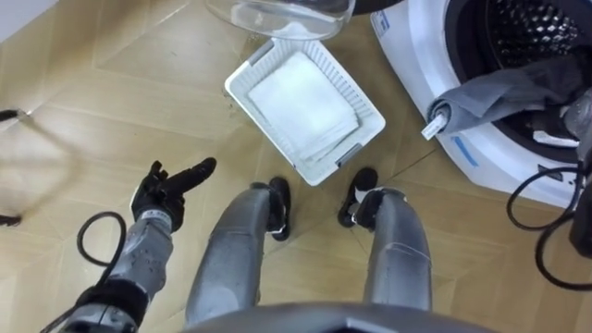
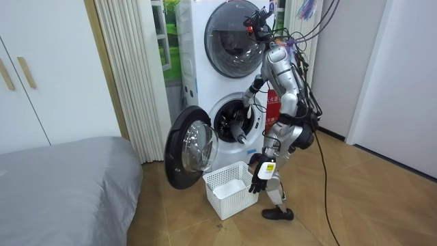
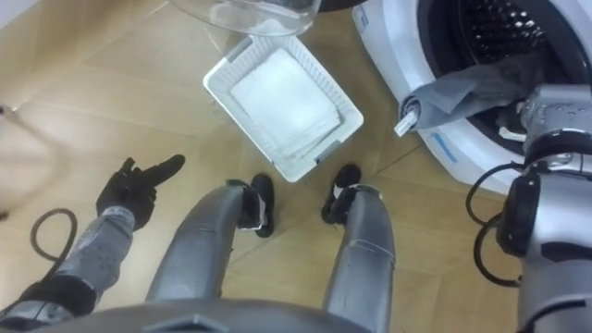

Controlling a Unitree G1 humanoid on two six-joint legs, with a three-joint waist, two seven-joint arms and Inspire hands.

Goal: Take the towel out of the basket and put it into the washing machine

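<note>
1. The left hand (image 1: 166,192) hangs at the lower left of the frame over the wooden floor (image 1: 83,92), fingers loose and spread, one pointing outward; it holds nothing
2. The right arm (image 3: 548,129) comes in at the right edge and reaches to the drum's mouth. The right hand is buried in cloth there, so I cannot tell whether it grips
3. The grey towel (image 1: 504,88) lies partly inside the drum (image 1: 541,28) of the washing machine (image 1: 416,55) at the upper right, with one bunched end hanging out over the rim
4. At top centre, just left of the machine, a white basket (image 1: 242,88) sits on the floor with a folded white cloth (image 1: 301,97) inside (the robot's feet stand just below it)
5. In the room view the round door (image 2: 191,147) stands swung open beside the basket
</note>
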